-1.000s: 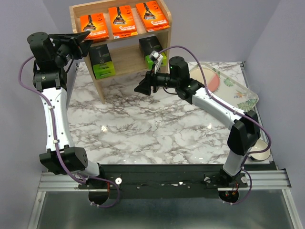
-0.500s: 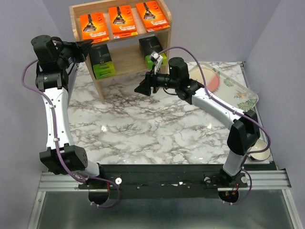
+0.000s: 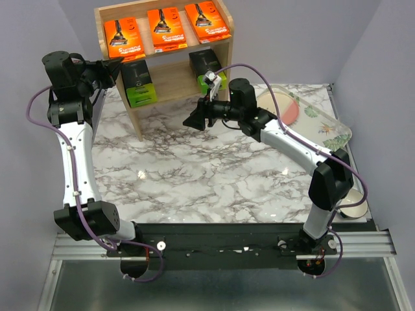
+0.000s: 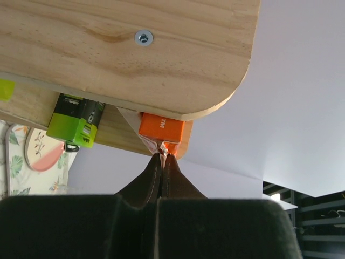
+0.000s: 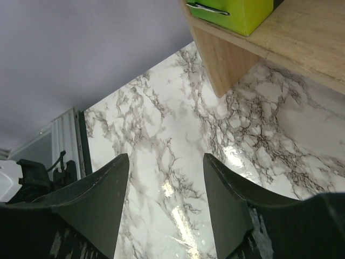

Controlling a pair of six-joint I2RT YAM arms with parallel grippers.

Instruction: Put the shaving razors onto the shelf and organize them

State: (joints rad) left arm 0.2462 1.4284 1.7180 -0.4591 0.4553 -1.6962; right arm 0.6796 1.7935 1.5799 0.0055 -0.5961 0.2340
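Three orange shaving razors packs [image 3: 125, 37] [image 3: 166, 29] [image 3: 207, 21] lie in a row on the top tier of the wooden shelf [image 3: 134, 118]. Two dark packs with lime-green ends [image 3: 139, 83] [image 3: 206, 67] stand on the lower tier. My left gripper [image 3: 118, 63] is shut just outside the shelf's left side panel [image 4: 135, 65]. In the left wrist view its tips [image 4: 163, 155] line up with a corner of an orange pack [image 4: 160, 128] that peeks past the panel, and they pinch its clear wrapping. My right gripper [image 3: 189, 121] hangs open and empty over the marble in front of the shelf [image 5: 226, 59].
A floral tray [image 3: 327, 128] with a pink plate [image 3: 290, 109] sits at the back right, beside the right forearm. A white bowl [image 3: 353, 206] sits on the table near its right edge. Purple walls close in the left, back and right.
My left gripper has closed from open and moved down a little, beside the shelf's side panel. The right arm has stayed in place.
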